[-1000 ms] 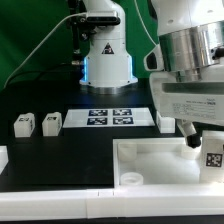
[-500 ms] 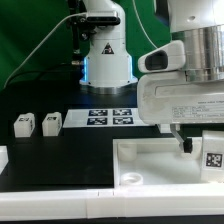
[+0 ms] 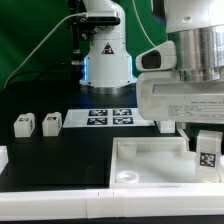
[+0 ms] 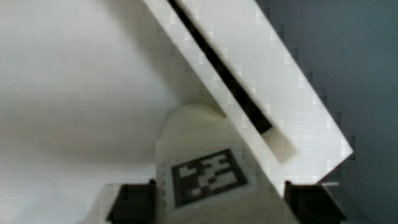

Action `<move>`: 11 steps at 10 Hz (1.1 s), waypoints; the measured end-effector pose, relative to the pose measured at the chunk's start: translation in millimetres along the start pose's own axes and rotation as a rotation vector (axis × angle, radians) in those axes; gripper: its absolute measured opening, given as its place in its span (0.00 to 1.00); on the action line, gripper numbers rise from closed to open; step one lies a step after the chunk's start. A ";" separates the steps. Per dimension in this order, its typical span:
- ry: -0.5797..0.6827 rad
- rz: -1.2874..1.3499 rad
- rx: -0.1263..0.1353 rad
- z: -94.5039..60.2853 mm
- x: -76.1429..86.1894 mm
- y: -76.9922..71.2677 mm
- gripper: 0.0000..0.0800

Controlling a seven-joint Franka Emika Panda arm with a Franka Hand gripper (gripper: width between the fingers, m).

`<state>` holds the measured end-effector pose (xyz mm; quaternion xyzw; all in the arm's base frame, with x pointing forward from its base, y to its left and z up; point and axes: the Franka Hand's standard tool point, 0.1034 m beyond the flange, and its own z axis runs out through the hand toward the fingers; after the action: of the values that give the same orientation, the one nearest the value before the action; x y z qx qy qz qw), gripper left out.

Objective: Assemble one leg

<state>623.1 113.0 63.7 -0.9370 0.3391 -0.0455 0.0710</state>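
Note:
My gripper point(image 3: 204, 147) is at the exterior view's right, over the right part of the white tray-like tabletop point(image 3: 150, 158). It is shut on a white leg point(image 3: 207, 155) with a black-and-white tag, held just inside the tabletop's near rim. In the wrist view the leg point(image 4: 205, 165) stands between the two dark fingers point(image 4: 132, 203), with the gripper point(image 4: 217, 207) closed round it and the tabletop's raised wall point(image 4: 249, 85) running beside it. Two more legs point(image 3: 24, 125) point(image 3: 51, 122) stand on the black table at the exterior view's left.
The marker board point(image 3: 110, 118) lies on the table behind the tabletop. A white part point(image 3: 3, 157) shows at the left edge. The robot's base point(image 3: 107, 55) stands at the back. A white table edge point(image 3: 60, 200) runs along the front.
The gripper closed on the leg by the tabletop's near rim. The leg has shifted slightly to the exterior view's left.

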 end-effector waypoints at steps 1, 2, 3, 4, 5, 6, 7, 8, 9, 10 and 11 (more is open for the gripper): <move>0.004 0.061 -0.006 -0.2 1.3 2.0 0.43; 0.009 0.081 -0.012 -0.6 2.4 4.2 0.43; 0.011 0.079 -0.019 -0.7 3.7 6.6 0.43; 0.010 0.074 -0.020 -0.7 3.6 6.7 0.43; 0.010 0.072 -0.020 -0.7 3.5 6.8 0.43; 0.009 0.070 -0.020 -0.6 3.5 6.8 0.43; 0.009 0.069 -0.020 -0.6 3.5 6.8 0.43; 0.009 0.070 -0.020 -0.2 3.5 7.0 0.43; 0.006 0.070 -0.021 -1.0 3.7 6.9 0.53; 0.003 0.067 -0.017 -5.8 5.1 5.7 0.73; 0.006 0.057 -0.009 -11.5 6.7 4.5 0.79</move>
<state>623.9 104.1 74.6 -0.9270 0.3662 -0.0450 0.0672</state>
